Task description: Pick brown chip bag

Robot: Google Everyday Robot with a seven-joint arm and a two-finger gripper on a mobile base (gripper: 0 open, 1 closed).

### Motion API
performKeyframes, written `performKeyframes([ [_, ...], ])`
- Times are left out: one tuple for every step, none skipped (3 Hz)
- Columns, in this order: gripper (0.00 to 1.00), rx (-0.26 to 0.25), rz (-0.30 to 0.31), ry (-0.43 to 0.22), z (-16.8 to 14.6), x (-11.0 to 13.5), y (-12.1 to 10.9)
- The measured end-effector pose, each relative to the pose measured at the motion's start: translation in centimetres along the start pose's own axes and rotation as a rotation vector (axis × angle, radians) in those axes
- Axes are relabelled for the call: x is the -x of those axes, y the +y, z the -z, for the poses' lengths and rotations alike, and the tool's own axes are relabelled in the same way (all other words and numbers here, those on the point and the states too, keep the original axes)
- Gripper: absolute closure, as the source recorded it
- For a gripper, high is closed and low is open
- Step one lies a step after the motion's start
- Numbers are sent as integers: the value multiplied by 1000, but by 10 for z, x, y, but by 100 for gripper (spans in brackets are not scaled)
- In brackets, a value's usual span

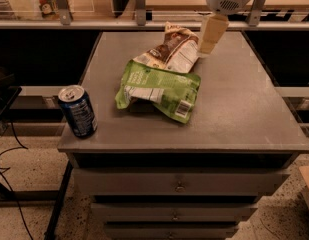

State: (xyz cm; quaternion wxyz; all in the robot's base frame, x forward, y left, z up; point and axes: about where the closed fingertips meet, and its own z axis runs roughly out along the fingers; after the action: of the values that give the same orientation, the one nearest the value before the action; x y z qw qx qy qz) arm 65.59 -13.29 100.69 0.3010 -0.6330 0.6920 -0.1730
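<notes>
The brown chip bag (173, 52) lies crinkled at the back middle of the grey cabinet top (234, 104), dark brown and tan with a white label panel. Its near edge is overlapped by a bright green bag (159, 89). My gripper (212, 34) hangs from the white arm at the top right, just right of the brown bag's far end, with its cream finger pointing down close to the bag.
A blue soda can (78, 111) stands upright at the front left corner. A counter rail with metal posts (140, 4) runs behind the cabinet. Drawers (180, 186) are below the top. Cables lie on the floor at the left.
</notes>
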Motion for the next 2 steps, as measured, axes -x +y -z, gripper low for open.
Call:
performKeyframes([
  [0,-34,41,7,-29,-12,-23],
  [0,-47,174,37,-64,-26,-36],
])
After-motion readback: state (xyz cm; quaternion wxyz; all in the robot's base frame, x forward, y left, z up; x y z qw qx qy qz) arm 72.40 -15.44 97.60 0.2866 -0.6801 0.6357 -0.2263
